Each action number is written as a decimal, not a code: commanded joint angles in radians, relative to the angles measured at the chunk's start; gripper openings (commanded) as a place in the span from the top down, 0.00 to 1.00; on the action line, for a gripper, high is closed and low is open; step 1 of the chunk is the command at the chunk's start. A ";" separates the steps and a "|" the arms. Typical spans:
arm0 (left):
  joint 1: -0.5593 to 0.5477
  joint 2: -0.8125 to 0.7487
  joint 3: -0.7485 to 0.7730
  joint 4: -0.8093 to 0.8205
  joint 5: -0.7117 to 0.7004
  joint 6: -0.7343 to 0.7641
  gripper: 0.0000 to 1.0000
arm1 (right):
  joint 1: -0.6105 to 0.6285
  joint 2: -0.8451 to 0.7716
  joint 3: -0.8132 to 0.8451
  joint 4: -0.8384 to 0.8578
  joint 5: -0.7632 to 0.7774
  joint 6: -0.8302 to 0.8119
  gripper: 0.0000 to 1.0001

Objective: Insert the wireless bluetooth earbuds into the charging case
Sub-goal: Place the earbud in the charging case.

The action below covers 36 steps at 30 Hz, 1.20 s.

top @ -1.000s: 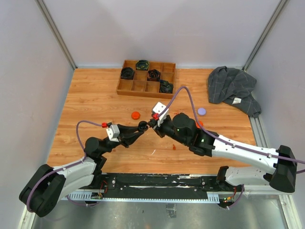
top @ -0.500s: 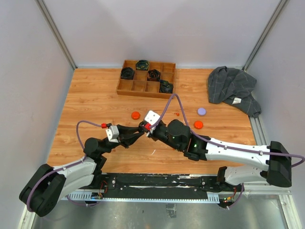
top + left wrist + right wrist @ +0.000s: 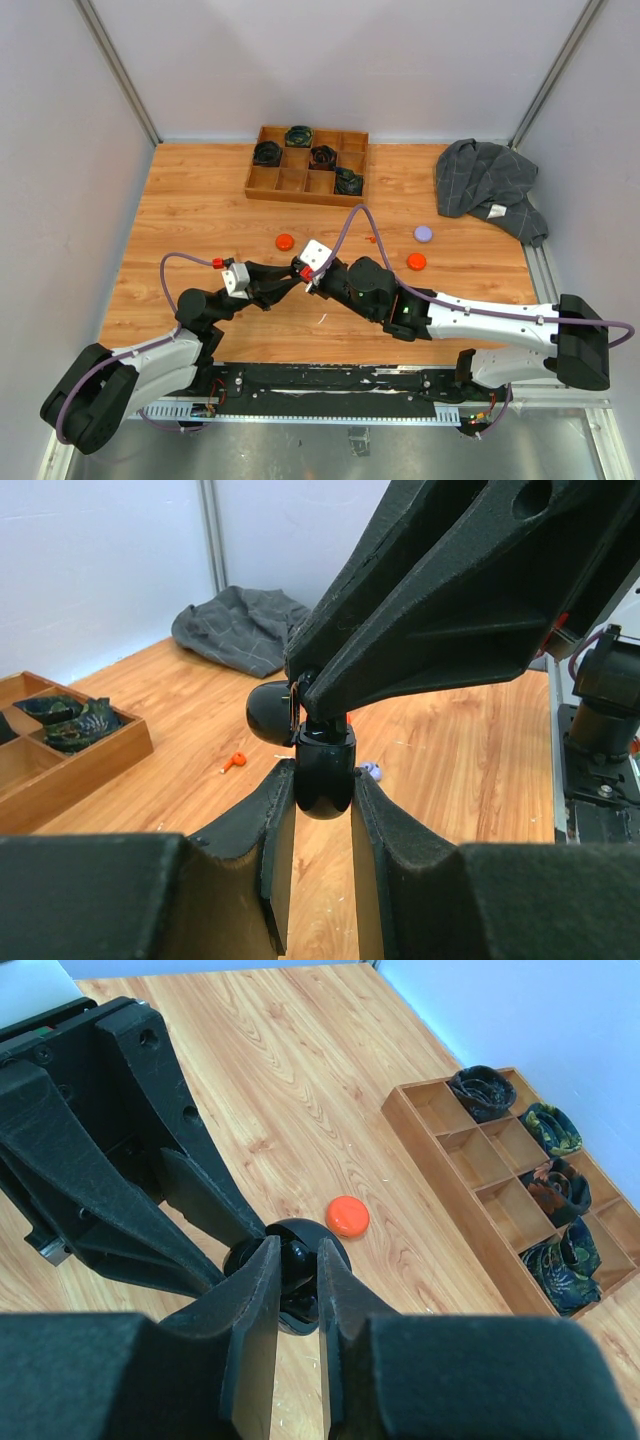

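Pinching earbud (image 3: 298,1257), right gripper (image 3: 297,1248), over left-held case (image 3: 325,782)

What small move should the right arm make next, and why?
Probably press the right pincer gently toward the black case: it appears to pinch a black earbud right at the open case, which the left pincer clamps, lid flipped aside. Seating looks unfinished, though the fit itself is hidden.

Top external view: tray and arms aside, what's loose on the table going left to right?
orange puck → tiny orange-red earbud → lavender puck → grey cloth. The second orange puck overlaps the lavender one sideways, so it is left out of the order.
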 commanded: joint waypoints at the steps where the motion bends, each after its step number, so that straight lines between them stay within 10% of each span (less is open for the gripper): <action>1: 0.001 -0.005 -0.031 0.048 -0.010 0.000 0.99 | 0.022 0.001 -0.016 0.027 0.010 -0.011 0.87; 36: 0.001 -0.006 -0.028 0.022 -0.043 0.003 1.00 | 0.029 -0.084 -0.002 -0.022 -0.020 0.020 0.57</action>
